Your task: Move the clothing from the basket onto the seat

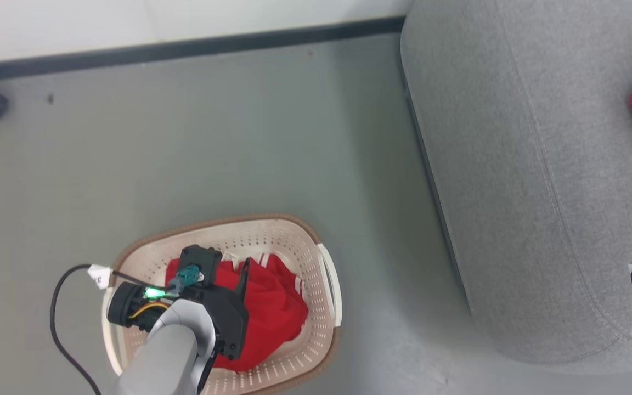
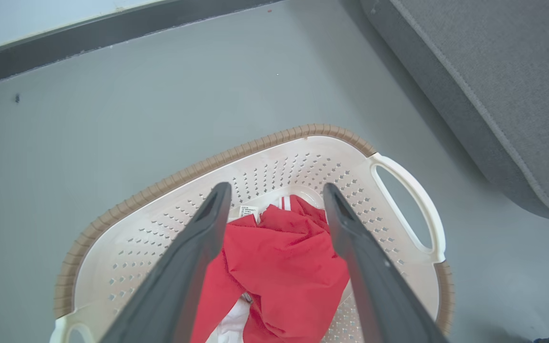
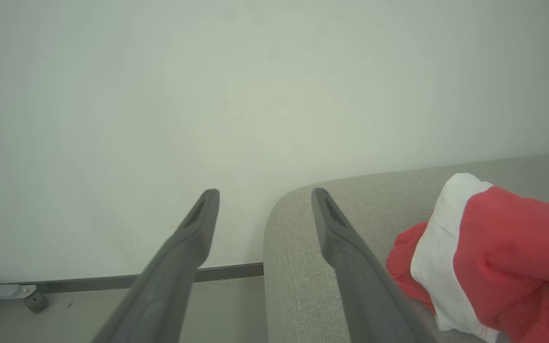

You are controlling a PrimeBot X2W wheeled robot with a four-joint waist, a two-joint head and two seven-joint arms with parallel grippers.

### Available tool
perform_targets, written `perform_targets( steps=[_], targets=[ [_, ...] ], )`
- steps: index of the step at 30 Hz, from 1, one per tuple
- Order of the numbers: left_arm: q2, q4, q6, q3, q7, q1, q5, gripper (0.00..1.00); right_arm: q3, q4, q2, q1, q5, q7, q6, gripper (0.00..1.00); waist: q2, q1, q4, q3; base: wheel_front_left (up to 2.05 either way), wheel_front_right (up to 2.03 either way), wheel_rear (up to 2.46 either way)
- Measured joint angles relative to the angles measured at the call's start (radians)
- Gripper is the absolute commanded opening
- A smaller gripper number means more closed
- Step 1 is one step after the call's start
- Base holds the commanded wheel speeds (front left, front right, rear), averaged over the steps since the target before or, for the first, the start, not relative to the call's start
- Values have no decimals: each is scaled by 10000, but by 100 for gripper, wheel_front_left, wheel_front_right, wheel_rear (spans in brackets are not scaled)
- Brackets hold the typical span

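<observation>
Red garment point(image 2: 284, 257) bunched in the basket point(image 2: 255, 145), directly below my left gripper point(image 2: 275, 190) and showing between its two fingers. My left forearm point(image 1: 168, 351) reaches forward over the basket's near rim and the wrist is bent downward, so the fingers point steeply into the basket. The jaws stand wide apart and grip nothing; a white label and white trim of the garment lie just beyond the fingertips. One loop handle point(image 2: 412, 205) sits to the right of the gripper, with bare grey floor point(image 1: 239, 137) ahead of it.

My right gripper point(image 3: 265, 193) is held out level over the seat point(image 3: 350, 209), fingers aimed at the pale wall point(image 3: 274, 95). Its jaws are likewise spread, with nothing between them. The rounded corner of the seat lies under the right-hand finger. A red-and-white garment point(image 3: 503, 247) rests on the seat just to the right of that finger; whether the two touch cannot be judged. The seat lies well to the right of the left gripper and the basket.
</observation>
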Motion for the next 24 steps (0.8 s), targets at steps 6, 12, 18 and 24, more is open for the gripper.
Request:
perform_targets(
  steps=[6,12,18,24],
  targets=[
    [-13,-456,-4,23,-644,550,-418,100,-59,61,-61,613,-13,0,2,100,0,0,258,-847,0,0,0],
    [-29,-759,0,203,-849,963,-523,100,-88,56,-58,1229,-104,0,0,100,0,-1,512,-1555,0,0,0],
    [-6,-1505,25,692,-1034,1679,-836,100,-119,-33,-29,2003,-176,0,0,100,0,0,918,-2494,0,0,0],
    [307,-2508,207,1133,-1099,2423,-1076,100,-102,-188,119,2628,-176,0,2,100,0,0,1248,-3227,0,0,0]
  ],
)
